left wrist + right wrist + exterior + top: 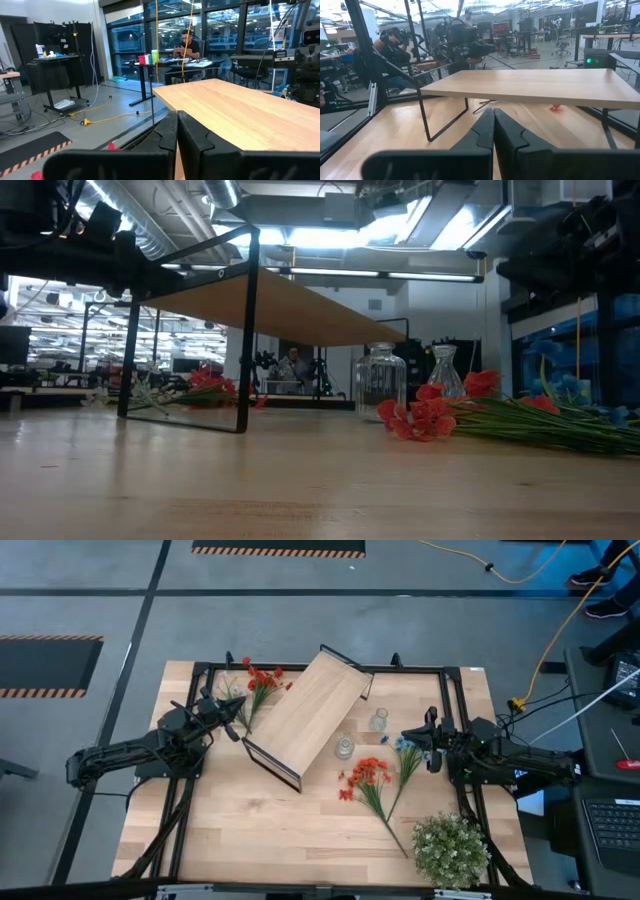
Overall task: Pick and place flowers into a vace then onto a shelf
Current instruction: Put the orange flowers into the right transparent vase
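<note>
Nothing is picked up yet: both claws are closed and empty, the left claw [238,718] near the shelf's [305,715] far-left side, the right claw [408,736] beside the flowers [375,780] lying loose on the surface [250,830]. Two glass vases [345,748] stand empty beside the shelf. The next step is probably opening the right claw over a stem.

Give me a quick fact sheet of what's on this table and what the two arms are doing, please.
shelf: middle of table, lying at an angle, nothing on it
glass vases: two, by the shelf's right edge, holding nothing
flowers: red and blue sprigs flat on table, right of centre; another red bunch far left
bushy plant: near right corner
left gripper: jaws shut, holding nothing
right gripper: jaws shut, holding nothing
</note>
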`<move>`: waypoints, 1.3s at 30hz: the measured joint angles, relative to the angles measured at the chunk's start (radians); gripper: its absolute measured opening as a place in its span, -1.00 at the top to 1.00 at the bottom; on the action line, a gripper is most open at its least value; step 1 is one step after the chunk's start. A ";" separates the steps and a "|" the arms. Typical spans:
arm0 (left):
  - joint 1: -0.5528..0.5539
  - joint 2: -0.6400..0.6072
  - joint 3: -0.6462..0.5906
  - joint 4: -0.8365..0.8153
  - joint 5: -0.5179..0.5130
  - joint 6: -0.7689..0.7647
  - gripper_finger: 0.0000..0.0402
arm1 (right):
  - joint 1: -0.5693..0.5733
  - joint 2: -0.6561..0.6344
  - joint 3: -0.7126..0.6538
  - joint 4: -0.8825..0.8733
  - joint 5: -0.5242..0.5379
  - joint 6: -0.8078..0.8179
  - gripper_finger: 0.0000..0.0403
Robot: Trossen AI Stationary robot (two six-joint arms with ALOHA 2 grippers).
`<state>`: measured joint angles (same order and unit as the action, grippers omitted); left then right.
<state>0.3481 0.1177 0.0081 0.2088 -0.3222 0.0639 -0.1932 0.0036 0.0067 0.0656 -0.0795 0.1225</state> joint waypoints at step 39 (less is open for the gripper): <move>0.000 0.084 0.219 -0.204 0.506 -0.025 0.99 | 0.091 0.461 0.429 -0.365 0.044 0.192 0.99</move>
<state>0.3485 0.2012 0.2272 0.0046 0.1843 0.0387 -0.1021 0.4650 0.4355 -0.2998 -0.0355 0.3142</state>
